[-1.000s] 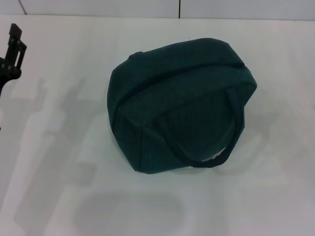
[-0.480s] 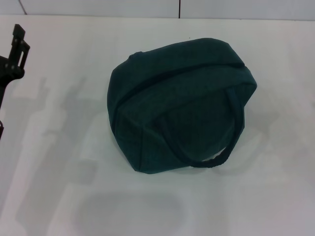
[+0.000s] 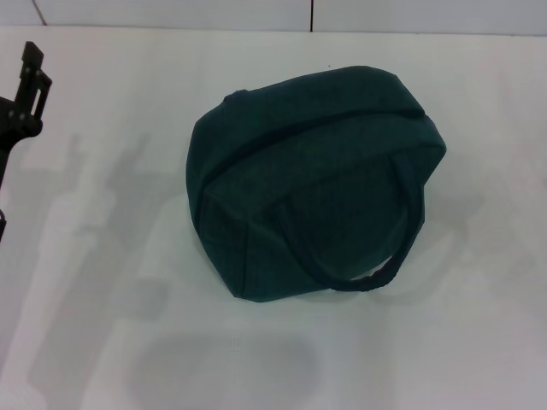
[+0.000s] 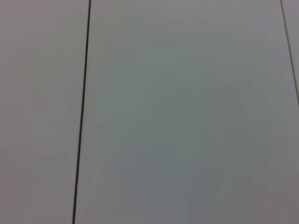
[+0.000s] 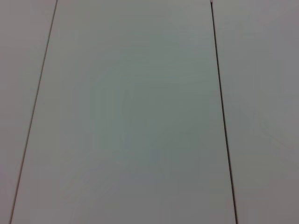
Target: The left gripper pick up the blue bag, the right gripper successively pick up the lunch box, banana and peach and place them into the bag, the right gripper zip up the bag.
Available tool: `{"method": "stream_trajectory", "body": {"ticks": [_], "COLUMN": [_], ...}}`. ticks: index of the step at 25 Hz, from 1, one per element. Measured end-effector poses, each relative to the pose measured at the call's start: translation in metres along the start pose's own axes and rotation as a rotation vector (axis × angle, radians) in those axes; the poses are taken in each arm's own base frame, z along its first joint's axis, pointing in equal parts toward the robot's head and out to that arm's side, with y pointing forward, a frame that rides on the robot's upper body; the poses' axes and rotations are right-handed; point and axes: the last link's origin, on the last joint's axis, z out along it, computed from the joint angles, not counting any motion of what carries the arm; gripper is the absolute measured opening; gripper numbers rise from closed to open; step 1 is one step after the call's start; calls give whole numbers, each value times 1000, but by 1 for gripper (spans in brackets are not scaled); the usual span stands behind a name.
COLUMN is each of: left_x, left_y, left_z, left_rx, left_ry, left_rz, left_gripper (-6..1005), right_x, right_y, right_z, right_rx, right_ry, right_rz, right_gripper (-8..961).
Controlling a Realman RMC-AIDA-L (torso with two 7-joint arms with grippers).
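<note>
Dark teal fabric bag (image 3: 312, 184) slumps, rounded, on the table (image 3: 128, 342); left gripper (image 3: 24, 90) well apart, grip unreadable.

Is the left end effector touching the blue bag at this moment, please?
No, the left end effector sits at the table's far left edge, well apart from the blue bag.

The dark teal soft cloth bag (image 3: 312, 179) looked matt and finely woven; the white smooth table (image 3: 479, 342) carried a faint sheen.

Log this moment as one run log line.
bag: closed, lying on table, handle toward camera | left gripper: far left edge, apart from bag | right gripper: not in view | food items: none visible
</note>
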Motion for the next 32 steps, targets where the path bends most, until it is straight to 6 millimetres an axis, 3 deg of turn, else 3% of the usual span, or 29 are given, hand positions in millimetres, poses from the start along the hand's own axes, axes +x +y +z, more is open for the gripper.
{"method": "stream_trajectory", "body": {"ticks": [32], "left_x": [0], "left_y": [0], "left_z": [0], "left_rx": [-1], "left_ry": [1], "left_rz": [0], "left_gripper": [683], "right_x": [0], "right_y": [0], "right_z": [0], "right_rx": [-1], "right_ry": [-1], "right_rz": [0], "right_gripper": [802]}}
